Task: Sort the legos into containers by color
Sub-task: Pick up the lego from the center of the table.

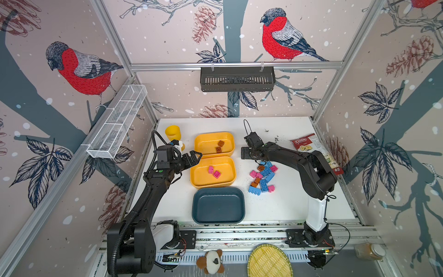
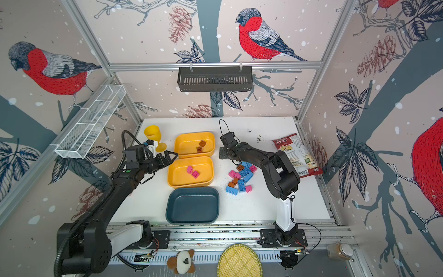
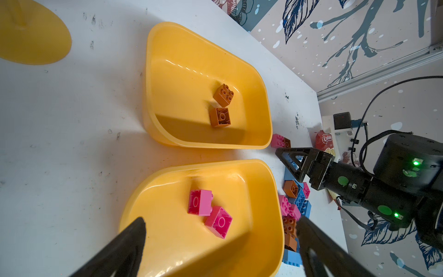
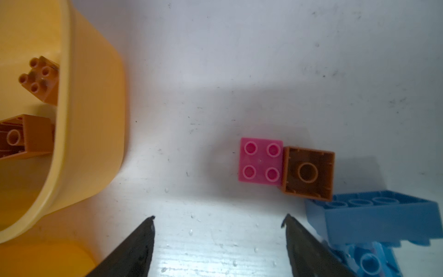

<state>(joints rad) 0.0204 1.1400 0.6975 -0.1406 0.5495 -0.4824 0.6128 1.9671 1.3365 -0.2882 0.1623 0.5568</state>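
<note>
Status: left hand (image 1: 197,157) is spread wide and pinches nothing. It hangs over the edge of the pink-brick tray (image 1: 203,178), a yellow one, on the side away from the loose pile (image 1: 263,178). In the left wrist view that tray sits between and ahead of its fingers. The pink pair (image 1: 214,171) lies inside, the two bricks touching, undersides showing. The brown-brick tray (image 1: 206,144), also yellow, is just off to one side of the hand. Its brown pair (image 1: 219,146) lies close together, one brick tilted with studs visible, one hollow side out. The teal tray (image 1: 218,206) sits just beside the pink-brick tray, back toward the left arm's base.

Right hand (image 4: 219,217) has its fingers apart with nothing between them, only bare worktop (image 4: 239,72). It is low, between the brown-brick tray and the pile. Just ahead of its fingertips a pink brick (image 4: 261,160) sits studs up, touching a brown brick (image 4: 308,173) flipped hollow side up. A blue brick (image 4: 374,215) lies right beside one finger, resting on other blue pieces. The rest of the pile, blue, pink and brown mixed, lies under and behind the hand's wrist.

A yellow goblet (image 1: 173,133) stands behind the left hand. A chip bag (image 1: 309,146) is well apart from the right hand, past its elbow.
</note>
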